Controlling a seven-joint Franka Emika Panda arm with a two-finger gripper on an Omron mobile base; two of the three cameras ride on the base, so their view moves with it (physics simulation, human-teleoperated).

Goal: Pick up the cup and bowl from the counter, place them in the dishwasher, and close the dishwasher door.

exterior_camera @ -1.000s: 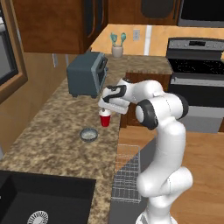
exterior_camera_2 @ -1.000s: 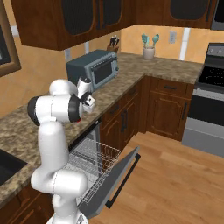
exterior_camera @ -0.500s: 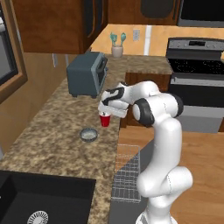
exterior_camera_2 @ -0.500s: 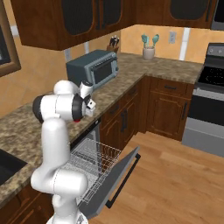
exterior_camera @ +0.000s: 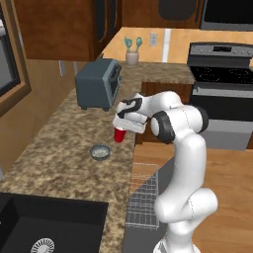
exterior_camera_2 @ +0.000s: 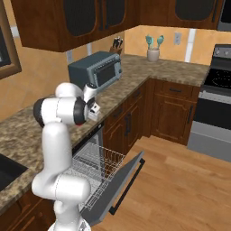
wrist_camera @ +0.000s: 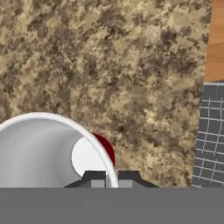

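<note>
Claw pinched on unlabelled cup rim

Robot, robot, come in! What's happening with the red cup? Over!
Gripper shut on cup rim. Bowl waiting on counter. Dishwasher door open. Nothing blocking.

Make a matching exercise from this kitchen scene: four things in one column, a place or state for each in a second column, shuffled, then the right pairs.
Things
1. cup
2. bowl
3. dishwasher door
4. gripper

Places or states
A. hanging open, tilted down towards the floor
B. shut on the white rim
C. lying free on the counter, left of the arm
D. red, pinched at its wall

Pairs: 1-D, 2-C, 3-A, 4-B
</note>
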